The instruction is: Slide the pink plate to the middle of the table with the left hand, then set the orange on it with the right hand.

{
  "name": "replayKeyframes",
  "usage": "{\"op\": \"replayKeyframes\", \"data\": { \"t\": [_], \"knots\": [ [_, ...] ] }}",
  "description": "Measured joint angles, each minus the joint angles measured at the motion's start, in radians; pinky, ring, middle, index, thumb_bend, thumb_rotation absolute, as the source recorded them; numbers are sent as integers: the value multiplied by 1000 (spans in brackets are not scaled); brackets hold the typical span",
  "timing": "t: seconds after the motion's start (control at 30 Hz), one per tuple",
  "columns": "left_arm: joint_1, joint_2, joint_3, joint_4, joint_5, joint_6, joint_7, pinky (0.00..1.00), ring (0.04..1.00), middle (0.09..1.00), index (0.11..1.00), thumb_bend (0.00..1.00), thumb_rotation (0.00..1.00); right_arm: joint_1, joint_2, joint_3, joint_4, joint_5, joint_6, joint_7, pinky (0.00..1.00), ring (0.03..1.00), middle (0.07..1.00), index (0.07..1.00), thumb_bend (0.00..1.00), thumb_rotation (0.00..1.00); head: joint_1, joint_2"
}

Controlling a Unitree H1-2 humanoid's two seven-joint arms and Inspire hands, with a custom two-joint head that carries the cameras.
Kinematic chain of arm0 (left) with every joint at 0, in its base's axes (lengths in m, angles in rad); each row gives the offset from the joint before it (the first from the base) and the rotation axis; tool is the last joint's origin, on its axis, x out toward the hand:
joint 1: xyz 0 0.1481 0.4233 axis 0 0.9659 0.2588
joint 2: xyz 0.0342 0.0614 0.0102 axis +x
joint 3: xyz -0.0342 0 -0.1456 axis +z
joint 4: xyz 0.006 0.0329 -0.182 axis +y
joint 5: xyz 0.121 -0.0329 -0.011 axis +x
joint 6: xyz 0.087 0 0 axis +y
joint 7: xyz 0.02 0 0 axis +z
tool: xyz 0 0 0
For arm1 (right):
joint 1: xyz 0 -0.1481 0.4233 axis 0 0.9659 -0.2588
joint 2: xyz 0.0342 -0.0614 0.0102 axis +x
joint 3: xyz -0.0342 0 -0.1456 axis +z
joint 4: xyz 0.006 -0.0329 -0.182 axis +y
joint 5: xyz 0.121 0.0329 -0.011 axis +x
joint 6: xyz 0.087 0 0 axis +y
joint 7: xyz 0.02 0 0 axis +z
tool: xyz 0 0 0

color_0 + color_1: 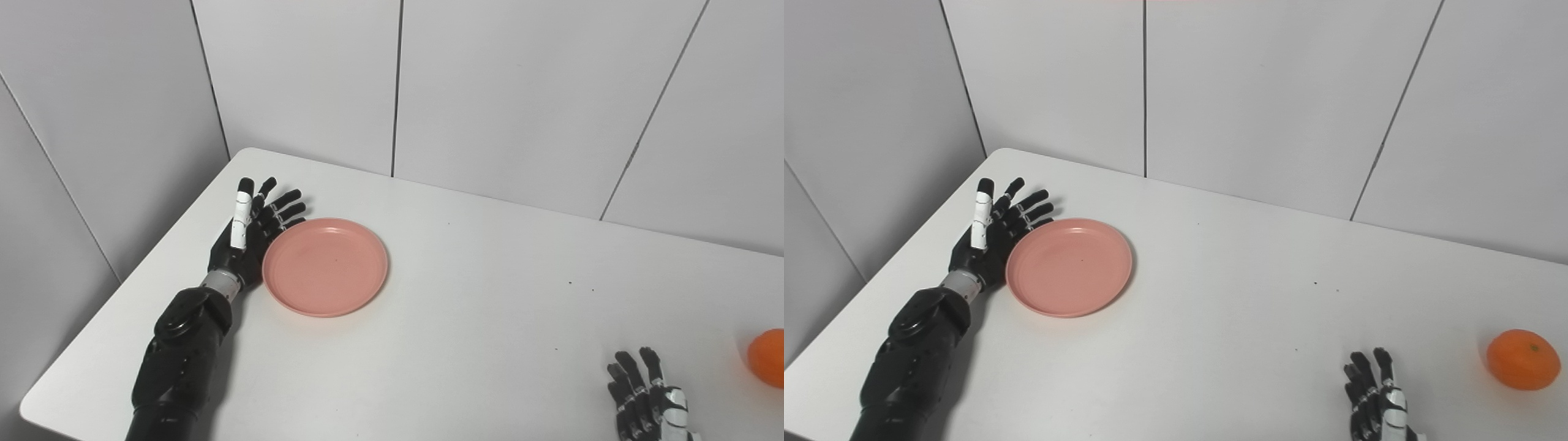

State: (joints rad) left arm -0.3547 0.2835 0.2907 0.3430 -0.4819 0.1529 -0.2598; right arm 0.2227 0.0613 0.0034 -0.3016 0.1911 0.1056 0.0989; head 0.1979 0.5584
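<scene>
Left hand (992,236), fingers spread and holding nothing, rests against the plate's (1069,266) left rim. The plate appears light, stiff, slippery; push at the rim.

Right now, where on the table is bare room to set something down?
The wide middle of the table, between the pink plate and the orange, is bare. It is crowded only at the plate's left rim, where the left hand sits.

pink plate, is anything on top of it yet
Nothing lies on the round pink plastic plate; its whole inner face shows bare. The orange sits on the white table. What is under the plate is hidden.
</scene>
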Motion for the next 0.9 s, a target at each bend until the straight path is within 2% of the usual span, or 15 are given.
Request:
{"op": "replayKeyframes", "data": {
  "t": [0.2, 0.43, 0.63, 0.8, 0.9],
  "knots": [
    [7, -28, -25, -30, 4, 17, 4, 790, 834, 866, 1000, 867, 893, 0, 0, 1, -3, -2, 5, -3, 952, 917, 911, 947, 728, 1000, -15, 2],
    [7, -55, -53, -54, 47, 20, 56, 756, 828, 844, 1000, 841, 921, 2, 1, 3, -11, -4, 13, -4, 935, 903, 894, 930, 737, 1000, -35, 14],
    [4, -72, -58, -58, 50, 20, 73, 759, 832, 846, 1000, 875, 911, 2, 2, 12, -18, -17, 22, -7, 923, 902, 894, 930, 736, 1000, -52, 18],
    [7, -81, -54, -73, 48, 33, 83, 772, 829, 847, 1000, 893, 896, 2, 4, 21, -20, -23, 26, -16, 911, 895, 887, 924, 746, 994, -104, 21],
    [8, -85, -53, -76, 45, 35, 85, 779, 831, 847, 1000, 903, 879, 3, 6, 33, -20, -35, 26, -32, 880, 875, 868, 905, 756, 966, -185, 29]
  ]
}}
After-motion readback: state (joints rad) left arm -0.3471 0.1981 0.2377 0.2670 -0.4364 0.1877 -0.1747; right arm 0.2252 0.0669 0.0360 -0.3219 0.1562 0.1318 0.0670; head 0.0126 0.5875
